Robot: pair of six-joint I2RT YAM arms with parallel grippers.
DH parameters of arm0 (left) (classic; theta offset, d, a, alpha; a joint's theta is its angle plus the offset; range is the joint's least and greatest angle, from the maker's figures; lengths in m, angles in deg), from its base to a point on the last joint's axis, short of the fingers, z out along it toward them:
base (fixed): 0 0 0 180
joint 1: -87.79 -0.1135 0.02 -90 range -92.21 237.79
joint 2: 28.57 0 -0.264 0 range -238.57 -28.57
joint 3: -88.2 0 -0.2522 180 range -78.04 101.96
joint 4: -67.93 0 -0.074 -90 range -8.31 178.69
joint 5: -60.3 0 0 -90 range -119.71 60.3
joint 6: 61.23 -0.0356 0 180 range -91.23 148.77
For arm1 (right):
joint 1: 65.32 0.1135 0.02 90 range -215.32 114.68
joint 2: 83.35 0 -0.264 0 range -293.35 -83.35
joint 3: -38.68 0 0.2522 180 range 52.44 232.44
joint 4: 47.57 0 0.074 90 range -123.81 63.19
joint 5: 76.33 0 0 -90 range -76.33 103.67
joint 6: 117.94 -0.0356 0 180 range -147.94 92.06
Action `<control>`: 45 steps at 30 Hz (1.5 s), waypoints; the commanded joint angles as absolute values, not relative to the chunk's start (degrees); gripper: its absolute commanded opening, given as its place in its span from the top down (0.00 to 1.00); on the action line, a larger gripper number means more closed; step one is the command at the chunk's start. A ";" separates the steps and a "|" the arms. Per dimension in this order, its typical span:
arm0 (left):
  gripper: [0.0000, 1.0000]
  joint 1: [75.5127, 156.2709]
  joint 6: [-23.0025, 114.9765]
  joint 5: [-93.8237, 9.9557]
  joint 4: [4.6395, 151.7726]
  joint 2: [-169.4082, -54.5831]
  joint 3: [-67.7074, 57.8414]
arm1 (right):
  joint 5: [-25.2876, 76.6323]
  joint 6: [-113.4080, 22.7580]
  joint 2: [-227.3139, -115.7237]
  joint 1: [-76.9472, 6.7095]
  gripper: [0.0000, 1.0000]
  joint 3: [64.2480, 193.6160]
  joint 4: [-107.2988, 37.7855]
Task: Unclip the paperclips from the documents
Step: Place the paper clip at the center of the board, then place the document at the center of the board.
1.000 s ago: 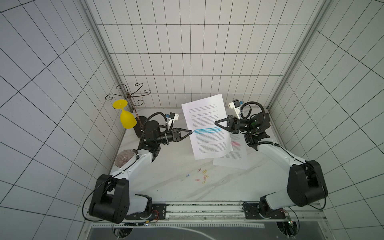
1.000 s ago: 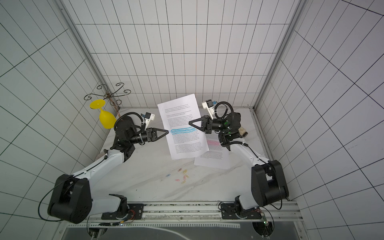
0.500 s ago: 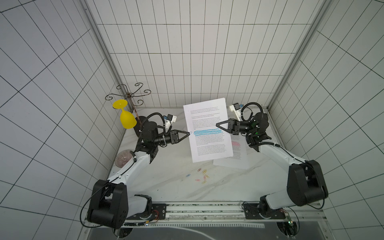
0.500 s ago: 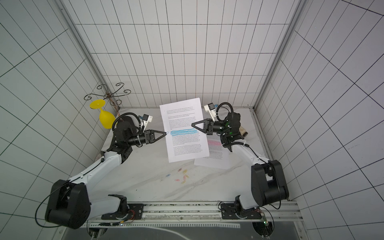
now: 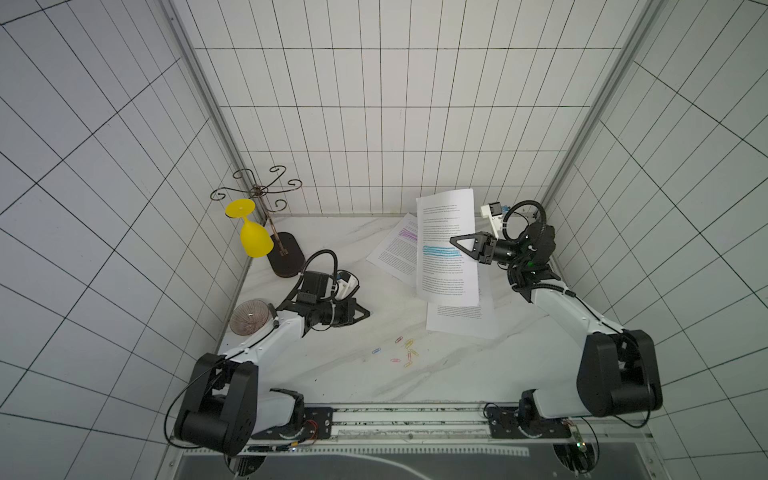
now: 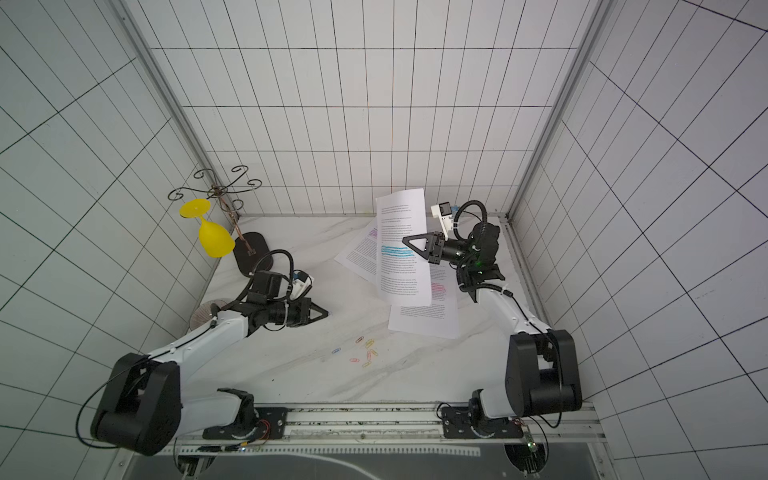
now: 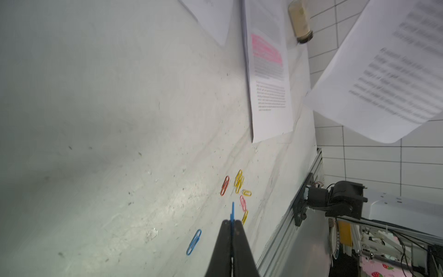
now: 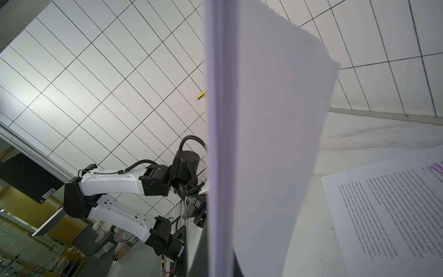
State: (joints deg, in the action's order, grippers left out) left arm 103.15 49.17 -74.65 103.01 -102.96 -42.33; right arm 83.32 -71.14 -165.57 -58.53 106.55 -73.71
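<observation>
The left gripper (image 7: 231, 225) pinches a small blue wire paperclip (image 7: 232, 210) above the white marble tabletop (image 7: 119, 144); the right gripper (image 5: 454, 241) clamps the white, blue-highlighted printed document (image 5: 444, 282) upright, well apart.

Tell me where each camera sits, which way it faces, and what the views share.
Top views: high over the front rail, facing down and toward the back wall; both arms whole, left gripper and right gripper.
Left wrist: looks along its shut fingers, which pinch a blue paperclip, over the loose paperclips.
Right wrist: looks along the held document edge-on toward the left arm.
Shared: both top views and the left wrist show the loose paperclips.
</observation>
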 commanded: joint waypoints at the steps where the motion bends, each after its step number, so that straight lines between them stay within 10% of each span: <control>1: 1.00 106.82 47.40 -68.32 106.87 -105.01 -44.96 | 81.74 -64.73 -166.07 -56.70 1.00 105.69 -67.42; 12: 0.96 108.01 52.42 -62.27 101.81 -109.31 -50.09 | 78.68 -57.22 -168.38 -51.22 1.00 107.37 -57.67; 19: 0.41 108.06 53.55 -59.35 105.37 -107.32 -49.32 | 70.37 -46.23 -170.57 -47.09 1.00 113.73 -40.55; 27: 0.39 107.97 51.82 -53.61 116.76 -104.21 -42.18 | 65.08 -44.40 -181.18 -39.81 1.00 127.80 -32.25; 36: 0.36 106.88 51.60 -49.26 117.99 -100.33 -35.14 | 65.30 -71.53 -192.18 -39.21 1.00 122.07 -76.69; 45: 0.36 106.00 51.73 -48.97 117.87 -99.78 -34.00 | 55.66 -74.70 -208.94 -38.70 1.00 132.91 -74.62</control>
State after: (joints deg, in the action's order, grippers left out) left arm 106.60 52.30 -50.06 117.35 -100.64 -35.47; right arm 60.02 -71.56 -207.36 -38.82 125.67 -72.96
